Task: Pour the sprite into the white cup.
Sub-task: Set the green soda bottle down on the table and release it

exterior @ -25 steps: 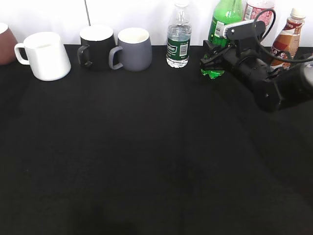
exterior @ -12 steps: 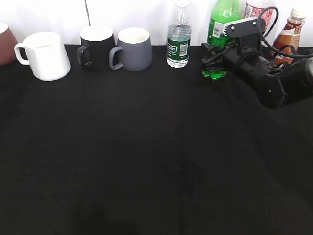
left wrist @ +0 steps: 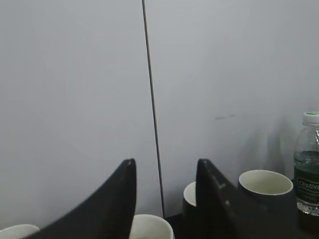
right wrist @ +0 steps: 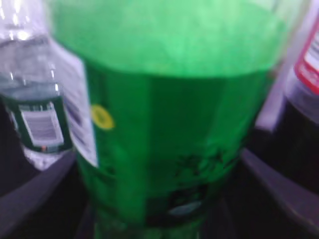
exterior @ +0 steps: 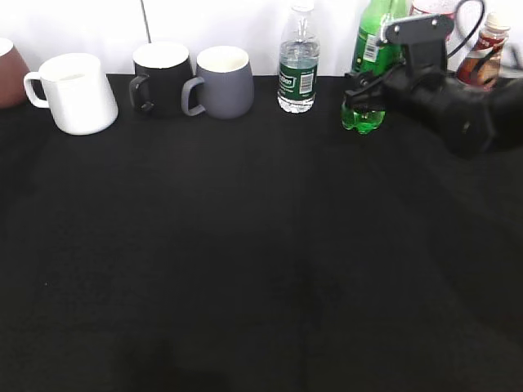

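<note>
The sprite (exterior: 364, 118), a green translucent bottle, stands at the back right of the black table. It fills the blurred right wrist view (right wrist: 164, 124). My right gripper (exterior: 359, 91) is at the bottle's lower half. Its fingers (right wrist: 159, 159) are spread, one on each side of the bottle, and look open. The white cup (exterior: 78, 94) stands at the back left with its handle to the left; its rim shows in the left wrist view (left wrist: 149, 226). My left gripper (left wrist: 164, 169) is open and empty, faces the wall above the mugs, and is outside the exterior view.
A black mug (exterior: 161, 75) and a grey mug (exterior: 222, 82) stand between the white cup and a clear water bottle (exterior: 299, 65). A brown cup (exterior: 8, 73) is at the far left. Two more bottles (exterior: 482, 57) stand behind my right arm, near the wall.
My right arm has risen and pushed toward the back, and its fingers have opened wider on both sides of the sprite. The bottle still stands on the table.
</note>
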Tool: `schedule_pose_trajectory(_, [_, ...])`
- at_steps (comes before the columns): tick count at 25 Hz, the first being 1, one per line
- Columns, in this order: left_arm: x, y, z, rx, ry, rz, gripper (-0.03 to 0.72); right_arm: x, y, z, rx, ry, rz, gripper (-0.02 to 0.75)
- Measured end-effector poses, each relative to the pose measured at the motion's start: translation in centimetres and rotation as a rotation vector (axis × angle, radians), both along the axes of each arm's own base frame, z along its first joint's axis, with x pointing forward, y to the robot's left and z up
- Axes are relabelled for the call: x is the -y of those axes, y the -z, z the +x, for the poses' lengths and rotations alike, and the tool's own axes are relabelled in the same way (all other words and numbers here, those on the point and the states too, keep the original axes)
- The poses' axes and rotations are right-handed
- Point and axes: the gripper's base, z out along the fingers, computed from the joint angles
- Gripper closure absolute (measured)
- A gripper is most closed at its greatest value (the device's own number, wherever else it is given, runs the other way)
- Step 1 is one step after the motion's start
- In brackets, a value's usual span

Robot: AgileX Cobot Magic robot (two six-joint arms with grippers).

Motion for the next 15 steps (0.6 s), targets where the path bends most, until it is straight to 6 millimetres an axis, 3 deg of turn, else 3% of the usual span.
schedule_pose_trajectory(8, [-0.1,0.2,0.1,-0.020,-0.010,0.006,0.379,0.0,-0.9,-0.4,-0.043,-0.001,-0.009,0.141])
schedule_pose_trajectory(12, [-0.1,0.3,0.1,-0.034,-0.016,0.011,0.379,0.1,-3.0,-0.8,-0.047,-0.002,-0.009,0.141])
schedule_pose_trajectory(15, [-0.2,0.4,0.1,-0.043,-0.023,0.012,0.379,0.2,-2.9,-1.3,-0.132,0.000,-0.022,0.142])
